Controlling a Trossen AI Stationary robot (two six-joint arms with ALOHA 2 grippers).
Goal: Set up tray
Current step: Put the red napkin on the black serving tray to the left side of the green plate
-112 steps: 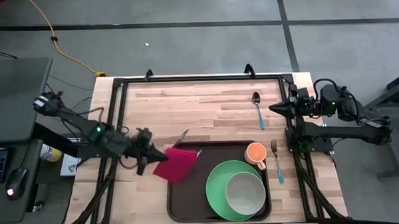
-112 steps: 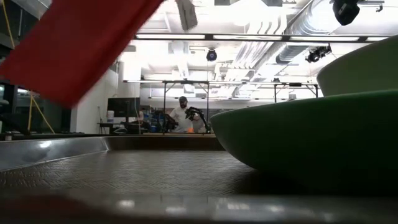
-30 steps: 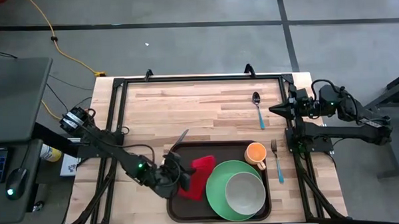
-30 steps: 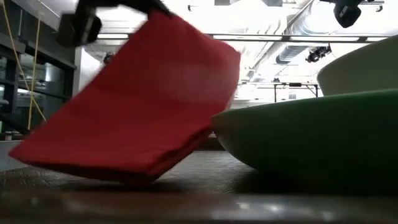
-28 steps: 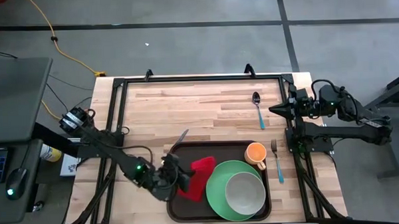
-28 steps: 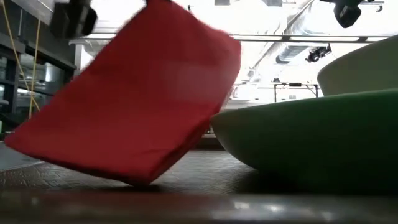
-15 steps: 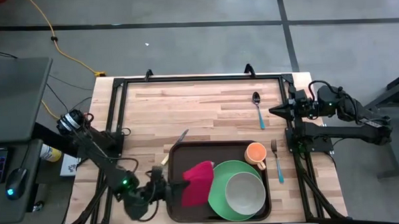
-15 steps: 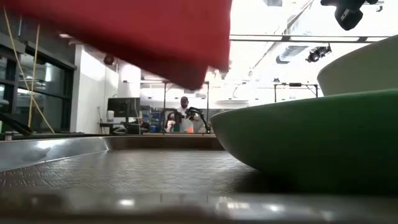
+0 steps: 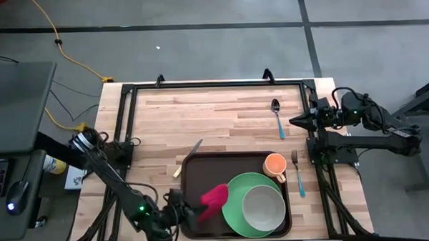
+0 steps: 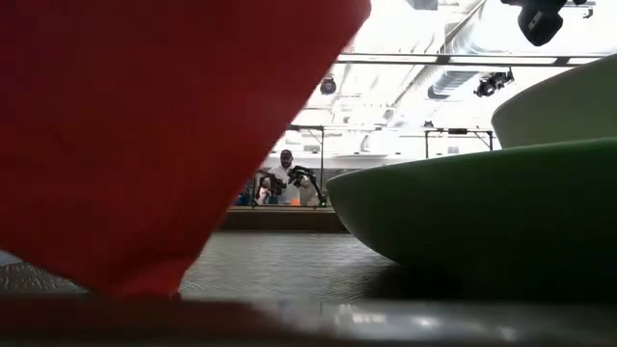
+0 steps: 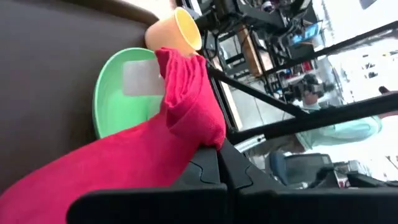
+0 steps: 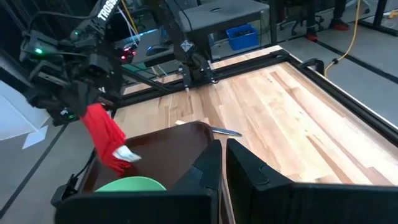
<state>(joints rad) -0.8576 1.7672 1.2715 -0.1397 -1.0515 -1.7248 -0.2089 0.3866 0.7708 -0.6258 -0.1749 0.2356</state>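
From up top, the left gripper [image 9: 191, 211] is pinched on the napkin [image 9: 213, 199], hanging it over the tray [image 9: 195, 171] right next to the plate [image 9: 231, 198]. The tray sits at the near middle of the table [image 9: 221, 113], already carrying plate, bowl [image 9: 264, 207] and cup [image 9: 275, 164]. My worry: the free spot on the tray is narrow, so if I let go here the napkin could flop onto the plate rim or land in a bunched heap. The right gripper [image 9: 294, 120] is parked by the table's right edge, jaws closed on nothing.

Low cam: the napkin [image 10: 145, 145] fills half the picture, its bottom corner at or just above the tray floor [image 10: 280, 265]; I can't tell if it touches. Plate edge [image 10: 463, 222] is close, so a drag sideways could nudge it.

Left wrist: the cloth [image 11: 155, 137] is wadded up at the fingers, not flat, so it'll probably drop crumpled.

Right wrist: the napkin [image 12: 102, 137] dangles well clear of the knife [image 12: 225, 132], so no snag there.
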